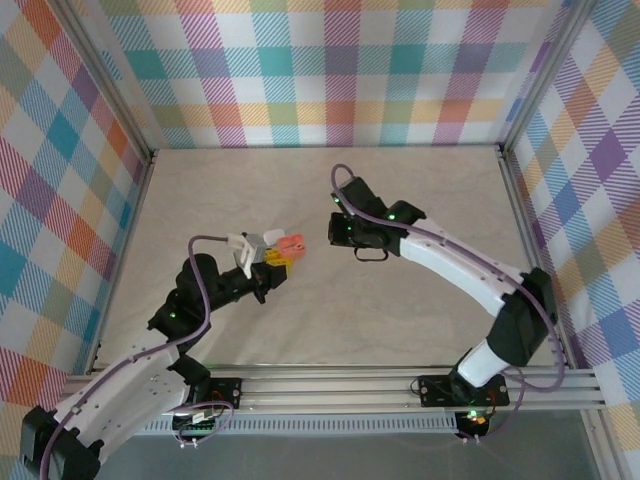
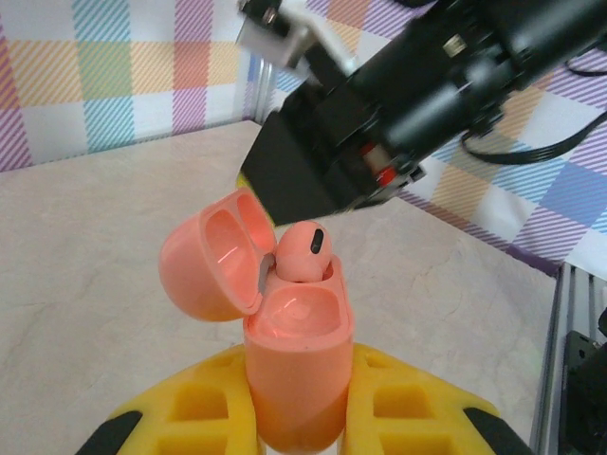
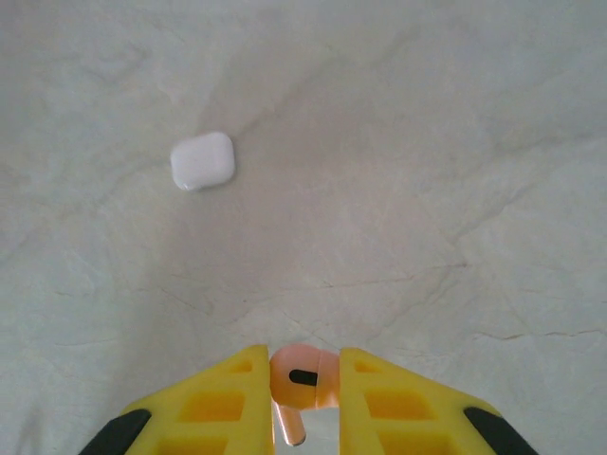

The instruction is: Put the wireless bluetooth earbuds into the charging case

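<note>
**Left clamps open pink case, right pinches a pink earbud**

Left wrist view, nearest first: the left end effector (image 2: 299, 412) is clamped on the salmon-pink charging case (image 2: 296, 341). Its yellow fingers (image 2: 180, 412) press both sides of the case's lower body, and the case stands upright. The near slot looks empty. The far slot carries the seated pink earbud (image 2: 305, 251), head up, with a dark spot on top. The lid (image 2: 204, 270) is hinged open to the left. Just behind and above the case hangs the right arm's black housing (image 2: 379, 123); whether it touches the seated pink earbud cannot be told. Beyond it is the pale marbled surface (image 2: 95, 209), then the plaid wall (image 2: 114, 85).

Right wrist view: the right end effector (image 3: 302, 365) is closed on the held pink earbud (image 3: 302, 374), pinched between its two yellow fingers, stem running toward the bottom edge. Farther off a white case (image 3: 202, 159) lies shut on the surface, well apart from the fingers.

Top view: the left end effector (image 1: 275, 258) and the salmon-pink charging case (image 1: 292, 243) sit over the middle of the surface. The right end effector (image 1: 340, 232) is just to their right, near, with a gap between
</note>
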Controlling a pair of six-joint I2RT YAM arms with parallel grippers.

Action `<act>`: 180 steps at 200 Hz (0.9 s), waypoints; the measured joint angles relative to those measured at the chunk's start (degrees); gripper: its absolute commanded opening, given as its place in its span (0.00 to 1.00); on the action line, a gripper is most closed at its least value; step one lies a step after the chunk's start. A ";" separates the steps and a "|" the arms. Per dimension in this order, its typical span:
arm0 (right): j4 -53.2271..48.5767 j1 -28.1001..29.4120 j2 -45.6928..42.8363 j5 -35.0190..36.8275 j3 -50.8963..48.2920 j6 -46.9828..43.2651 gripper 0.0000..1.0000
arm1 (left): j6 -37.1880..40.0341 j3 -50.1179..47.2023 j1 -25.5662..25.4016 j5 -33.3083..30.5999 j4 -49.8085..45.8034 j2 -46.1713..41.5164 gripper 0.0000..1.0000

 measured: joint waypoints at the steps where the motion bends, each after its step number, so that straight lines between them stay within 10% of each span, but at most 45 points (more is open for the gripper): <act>1: 0.02 -0.02 -0.15 0.09 -0.04 -0.04 0.19 | 0.00 0.13 0.00 0.07 0.13 0.26 0.00; 180: 17.66 4.92 -11.82 -0.04 -2.05 -14.88 0.19 | -4.48 8.26 -1.05 -1.14 10.38 16.72 0.00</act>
